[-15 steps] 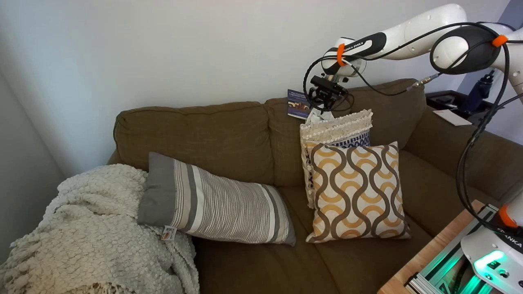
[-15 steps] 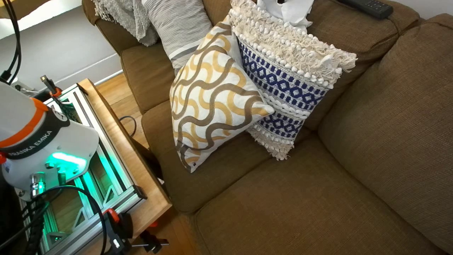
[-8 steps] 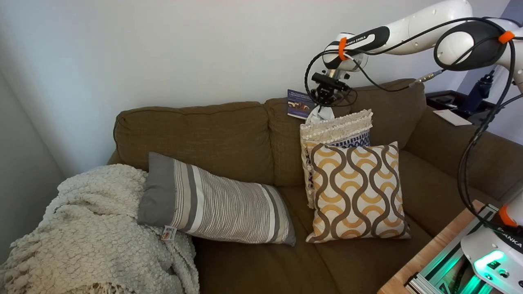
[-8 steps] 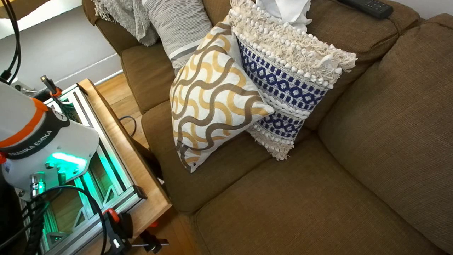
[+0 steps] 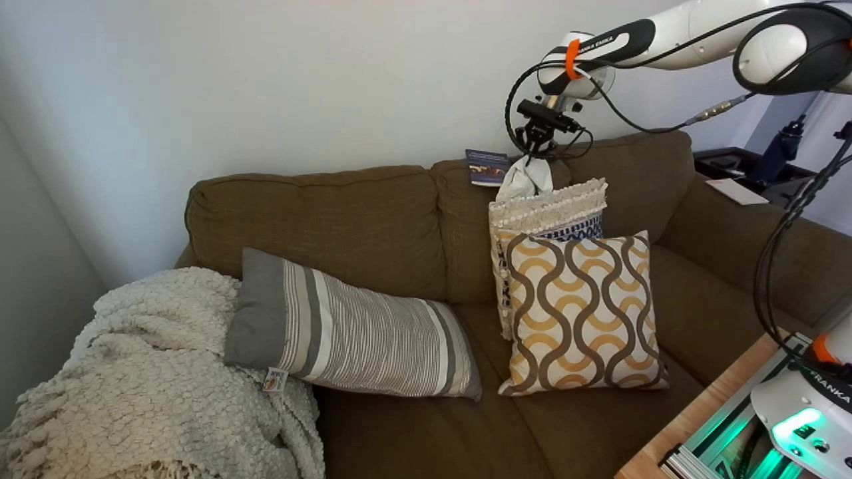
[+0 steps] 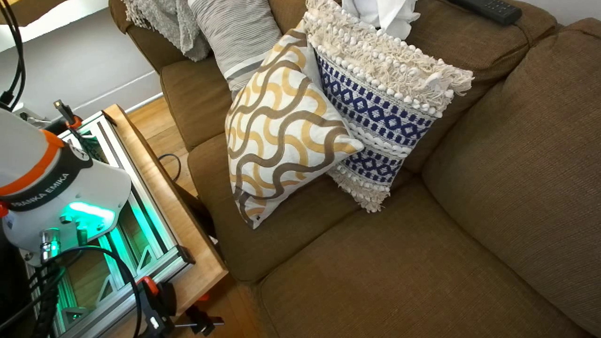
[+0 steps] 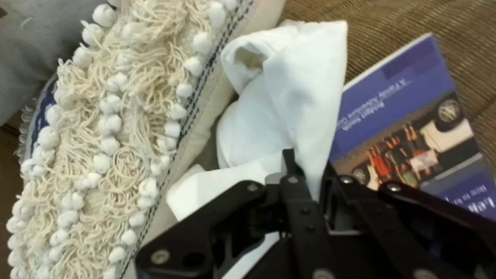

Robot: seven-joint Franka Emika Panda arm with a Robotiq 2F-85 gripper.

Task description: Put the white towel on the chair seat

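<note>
One robot arm (image 5: 705, 30) reaches over one brown couch (image 5: 319, 226), one white towel (image 7: 306, 85) caught in its end effector (image 7: 312, 176). The two fingers (image 7: 298, 197) stand nearly together, a fold of the cloth pinched in the narrow space between them. The towel is at the top of the couch back (image 5: 373, 206), behind a fringed cushion (image 6: 375, 103) and higher than the seat (image 6: 408, 263); whether its lower part touches the couch cannot be told. Three cushions share the couch: the fringed one, a wavy-patterned cushion (image 5: 579, 313) standing in front of it, and a striped cushion (image 5: 373, 339) lying askew beside one knitted blanket (image 5: 166, 392). One book (image 7: 399, 112) rests on the couch back near the towel, and one remote control (image 6: 490, 10) lies on top of the couch back. In an exterior view, the arm comes in from the upper right, its forearm (image 5: 679, 36) sloping down to the wrist (image 5: 558, 80), the end effector pointing downward over the couch back. One orange strap (image 5: 572, 60) circles the arm near the wrist, and one black camera (image 5: 549, 116) sits just above the end effector. The white base (image 6: 98, 180), lit green, stands on one wooden bench (image 6: 202, 277) in front of the couch.
</note>
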